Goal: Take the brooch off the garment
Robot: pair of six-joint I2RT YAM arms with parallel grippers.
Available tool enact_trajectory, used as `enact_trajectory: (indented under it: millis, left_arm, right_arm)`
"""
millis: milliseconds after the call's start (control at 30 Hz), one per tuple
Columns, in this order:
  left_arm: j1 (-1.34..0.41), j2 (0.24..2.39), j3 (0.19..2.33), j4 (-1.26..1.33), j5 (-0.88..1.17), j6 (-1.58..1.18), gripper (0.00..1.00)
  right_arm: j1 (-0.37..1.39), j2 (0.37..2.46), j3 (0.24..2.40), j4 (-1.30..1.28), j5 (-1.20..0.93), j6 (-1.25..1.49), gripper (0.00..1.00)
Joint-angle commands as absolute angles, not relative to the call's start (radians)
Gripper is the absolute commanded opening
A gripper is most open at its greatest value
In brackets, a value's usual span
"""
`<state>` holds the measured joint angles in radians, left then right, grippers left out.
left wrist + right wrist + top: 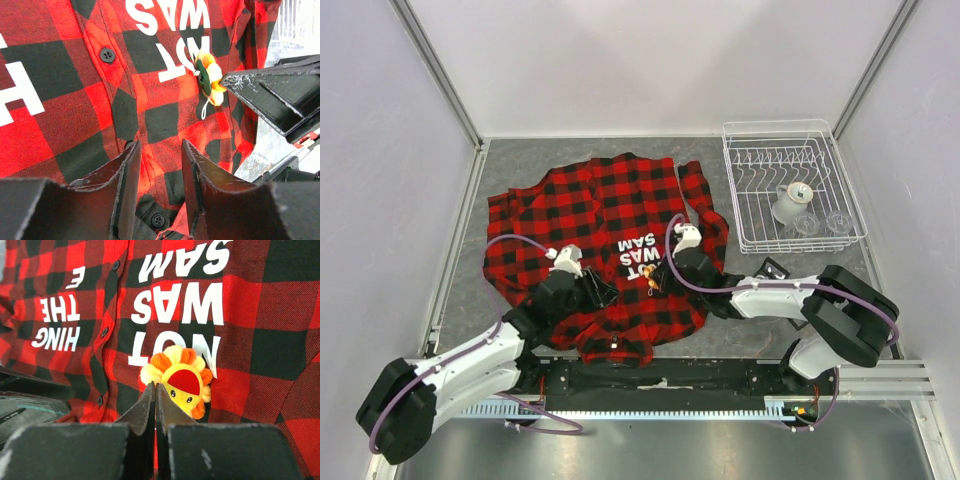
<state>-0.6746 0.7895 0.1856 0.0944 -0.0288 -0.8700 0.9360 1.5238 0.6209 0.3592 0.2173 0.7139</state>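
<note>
Right tool (156,390) clenched at brooch (184,382) edge, hold unclear; left tool (160,145) parted over garment (260,315); thin pinch may slip or drag garment.

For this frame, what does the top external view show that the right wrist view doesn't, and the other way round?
Only the top external: the white dish rack at the far right, the left arm and right arm, and the garment's full outline.
Only the right wrist: the brooch's face, a red and yellow centre with two dark dots ringed by yellow and orange petals, with the shut right pincer at its lower left edge.
Both: the brooch pinned beside the white lettering, right pincer at it.
</note>
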Motion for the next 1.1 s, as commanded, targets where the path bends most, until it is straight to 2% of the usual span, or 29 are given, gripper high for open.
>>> enact_trajectory:
  millis: [0,367,533,1067]
  left_arm:
    - [-0.675,0.860,0.253,0.224,0.034,-0.848,0.44]
    - [-0.675,0.788,0.272,0.170,0.003,-0.856,0.45]
    - [-0.675,0.788,0.275,0.163,-0.026,-0.848,0.47]
    - [-0.669,1.186,0.423,0.290,0.034,-0.888,0.46]
  right_arm:
    - [0.888,1.496,0.574,0.538,0.065,0.776,0.00]
    - [0.862,1.620,0.617,0.724,-0.126,0.873,0.00]
    - [0.828,1.625,0.569,0.795,-0.143,0.908,0.00]
    - [0.715,1.569,0.416,0.841,-0.186,0.910,0.00]
